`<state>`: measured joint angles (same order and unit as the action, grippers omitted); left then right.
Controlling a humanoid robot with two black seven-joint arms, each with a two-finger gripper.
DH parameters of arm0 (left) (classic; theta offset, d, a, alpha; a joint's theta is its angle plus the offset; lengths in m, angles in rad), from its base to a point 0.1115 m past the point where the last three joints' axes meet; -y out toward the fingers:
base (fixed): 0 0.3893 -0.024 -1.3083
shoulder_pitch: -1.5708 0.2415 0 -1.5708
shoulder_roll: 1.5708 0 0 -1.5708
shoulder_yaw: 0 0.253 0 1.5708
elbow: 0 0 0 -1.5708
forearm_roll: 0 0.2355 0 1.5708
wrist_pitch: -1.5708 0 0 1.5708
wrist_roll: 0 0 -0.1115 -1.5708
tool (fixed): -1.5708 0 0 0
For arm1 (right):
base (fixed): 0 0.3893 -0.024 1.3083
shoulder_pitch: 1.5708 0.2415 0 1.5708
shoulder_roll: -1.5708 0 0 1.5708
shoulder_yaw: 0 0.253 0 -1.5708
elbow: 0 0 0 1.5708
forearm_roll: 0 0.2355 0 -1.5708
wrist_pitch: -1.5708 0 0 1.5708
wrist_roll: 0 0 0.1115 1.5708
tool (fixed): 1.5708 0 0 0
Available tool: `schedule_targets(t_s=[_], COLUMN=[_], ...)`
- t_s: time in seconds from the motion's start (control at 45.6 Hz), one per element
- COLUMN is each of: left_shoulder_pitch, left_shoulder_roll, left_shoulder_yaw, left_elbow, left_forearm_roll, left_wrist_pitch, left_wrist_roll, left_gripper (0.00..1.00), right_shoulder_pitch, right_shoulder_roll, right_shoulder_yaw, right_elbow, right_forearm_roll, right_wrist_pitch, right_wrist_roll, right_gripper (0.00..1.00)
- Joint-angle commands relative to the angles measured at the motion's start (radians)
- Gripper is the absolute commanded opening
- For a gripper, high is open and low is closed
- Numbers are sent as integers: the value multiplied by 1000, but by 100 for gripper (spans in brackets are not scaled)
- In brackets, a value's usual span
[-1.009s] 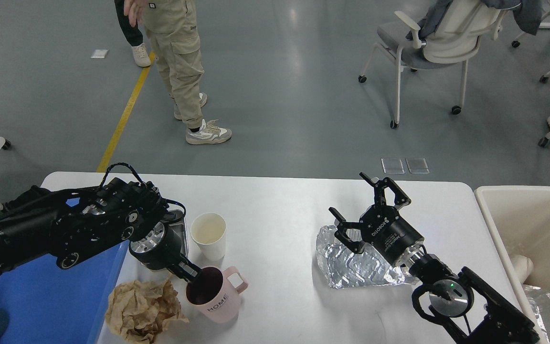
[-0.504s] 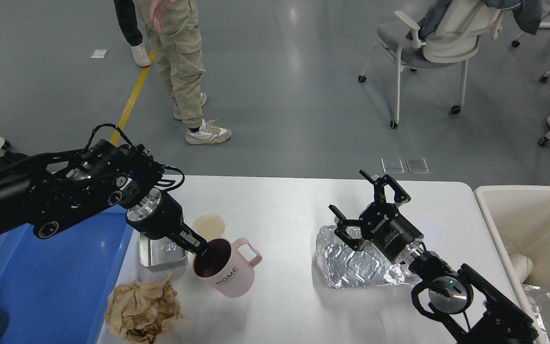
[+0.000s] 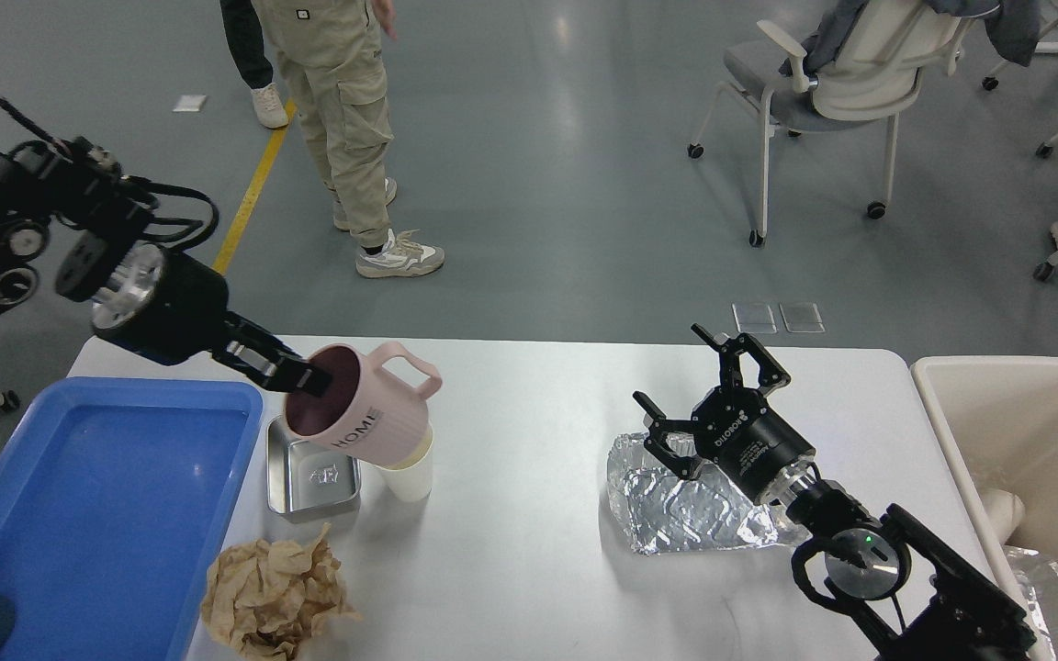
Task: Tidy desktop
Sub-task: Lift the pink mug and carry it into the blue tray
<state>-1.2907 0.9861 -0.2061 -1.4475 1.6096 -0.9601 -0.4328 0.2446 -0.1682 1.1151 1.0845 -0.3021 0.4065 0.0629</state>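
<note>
The white desktop [image 3: 538, 532] spans the lower view. My left gripper [image 3: 295, 375] is shut on the rim of a pink "HOME" mug [image 3: 365, 410], held tilted in the air above a white paper cup [image 3: 408, 470] and a small metal tin [image 3: 313, 471]. Crumpled brown paper [image 3: 274, 597] lies near the front edge. At the right, my right gripper [image 3: 705, 386] stands open above the far edge of a crumpled sheet of foil [image 3: 690, 509], holding nothing.
A blue tray [image 3: 106, 514] sits at the left of the desktop. A cream bin [image 3: 1025, 431] stands at the right, with foil inside. A person [image 3: 336, 119] stands on the floor beyond, and office chairs [image 3: 841, 83] are at the back right.
My left arm has lifted the pink mug off the desktop and carried it up and to the left, above the paper cup. The right arm has barely moved.
</note>
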Motion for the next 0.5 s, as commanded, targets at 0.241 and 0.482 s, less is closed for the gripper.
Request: schedule_targets(t_s=[0.241, 0.482], left_shoulder_pitch=[30, 63], left_shoulder_roll=[296, 374], left_shoulder_yaw=[37, 105], left_elbow=[-60, -56], left_forearm_roll=[36, 113], left_wrist_pitch=[0, 0], left_wrist_roll=[2, 2], left_gripper=[2, 2], right_shoulder_pitch=[2, 5], right_shoulder_roll=[-4, -5], right_shoulder_yaw=[2, 2], right_elbow=[2, 3], right_forearm_roll=[0, 0], right_wrist_pitch=[0, 0], right_wrist_roll=[0, 0], right_gripper=[100, 100])
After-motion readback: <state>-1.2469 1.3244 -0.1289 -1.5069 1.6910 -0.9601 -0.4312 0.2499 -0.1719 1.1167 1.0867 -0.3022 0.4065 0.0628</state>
